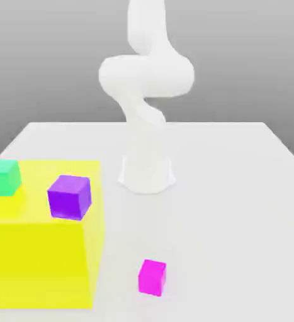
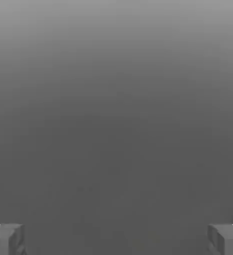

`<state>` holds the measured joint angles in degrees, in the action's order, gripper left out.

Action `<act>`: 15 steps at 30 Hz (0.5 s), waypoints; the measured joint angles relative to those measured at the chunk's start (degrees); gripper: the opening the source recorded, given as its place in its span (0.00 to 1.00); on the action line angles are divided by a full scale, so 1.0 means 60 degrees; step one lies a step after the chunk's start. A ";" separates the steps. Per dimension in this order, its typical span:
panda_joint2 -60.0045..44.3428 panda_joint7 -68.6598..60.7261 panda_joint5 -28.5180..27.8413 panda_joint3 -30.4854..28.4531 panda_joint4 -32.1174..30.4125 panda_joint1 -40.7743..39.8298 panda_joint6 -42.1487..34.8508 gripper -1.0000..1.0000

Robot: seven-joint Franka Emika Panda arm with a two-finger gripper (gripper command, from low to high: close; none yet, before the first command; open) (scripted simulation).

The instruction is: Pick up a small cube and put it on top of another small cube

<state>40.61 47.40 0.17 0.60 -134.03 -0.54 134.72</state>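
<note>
The small cube (image 1: 152, 277), plain bright magenta, sits on the white table near the front, just off the yellow block's lower corner. A larger purple cube (image 1: 69, 197) and a green cube (image 1: 1, 177) rest on top of the yellow block (image 1: 39, 264). The white arm (image 1: 146, 94) rises from its base at the table's middle and runs up out of the exterior view. In the hand view my gripper (image 2: 116, 239) is open, its two grey fingertips (image 2: 6, 239) set far apart with nothing between them, facing plain grey background.
The big yellow block fills the exterior view's left front of the white table (image 1: 237, 207). The arm's base (image 1: 147, 176) stands just behind and to the right of that block.
</note>
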 joint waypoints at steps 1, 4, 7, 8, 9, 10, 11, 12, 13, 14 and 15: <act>-0.0376 0.0114 0.0010 0.0044 -0.0162 -0.0038 0.0212 0.50; -0.1441 0.0452 0.0019 0.0166 -0.0619 -0.0131 0.0809 0.50; -0.2482 0.0792 0.0014 0.0285 -0.1066 -0.0216 0.1396 0.50; -0.2828 0.0910 0.0007 0.0321 -0.1215 -0.0240 0.1591 0.50; -0.3174 0.1028 -0.0002 0.0359 -0.1364 -0.0266 0.1786 0.50; -0.3520 0.1147 -0.0011 0.0397 -0.1512 -0.0291 0.1981 0.50; -0.3866 0.1268 -0.0024 0.0433 -0.1661 -0.0315 0.2175 0.50; -0.4213 0.1396 -0.0049 0.0446 -0.1809 -0.0318 0.2367 0.50; -0.4559 0.1522 -0.0068 0.0473 -0.1958 -0.0333 0.2563 0.50; -0.4905 0.1648 -0.0087 0.0501 -0.2107 -0.0350 0.2759 0.50; -0.5252 0.1777 -0.0110 0.0521 -0.2255 -0.0361 0.2954 0.50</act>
<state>9.10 58.06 -0.49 3.72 -147.56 -2.70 152.44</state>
